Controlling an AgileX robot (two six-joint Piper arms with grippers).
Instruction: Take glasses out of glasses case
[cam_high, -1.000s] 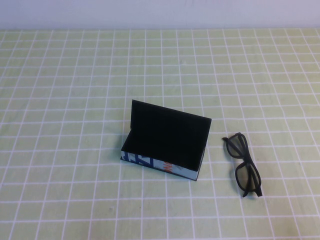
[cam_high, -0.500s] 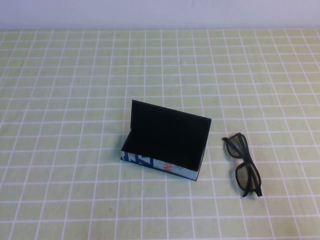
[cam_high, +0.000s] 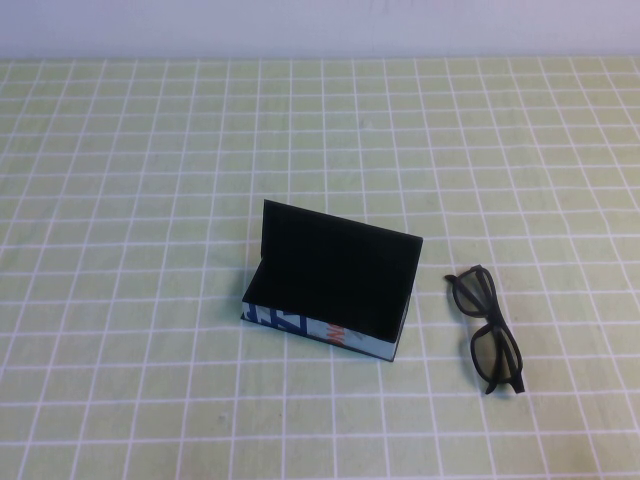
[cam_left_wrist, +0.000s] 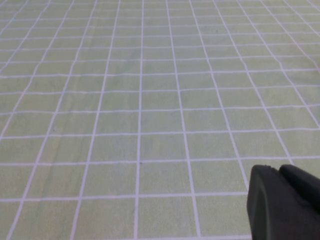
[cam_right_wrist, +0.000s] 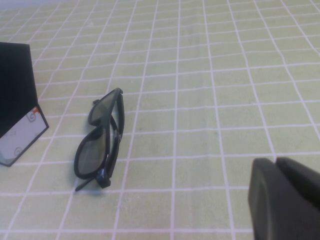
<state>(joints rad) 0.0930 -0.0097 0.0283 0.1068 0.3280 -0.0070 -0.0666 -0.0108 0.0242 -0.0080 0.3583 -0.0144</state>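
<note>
Glasses (cam_high: 486, 329) beside open glasses case (cam_high: 330, 281) – claws unseen overhead

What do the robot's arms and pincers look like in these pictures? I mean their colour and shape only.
Very little shows. In the left wrist view, a corner holds a piece of the left pincer: matte black, rounded, blocky, split by a narrow seam. The right wrist view shows a similar black, rounded piece of the right pincer. No cables, markings or arm links are visible, and the high view shows no arm at all.
</note>
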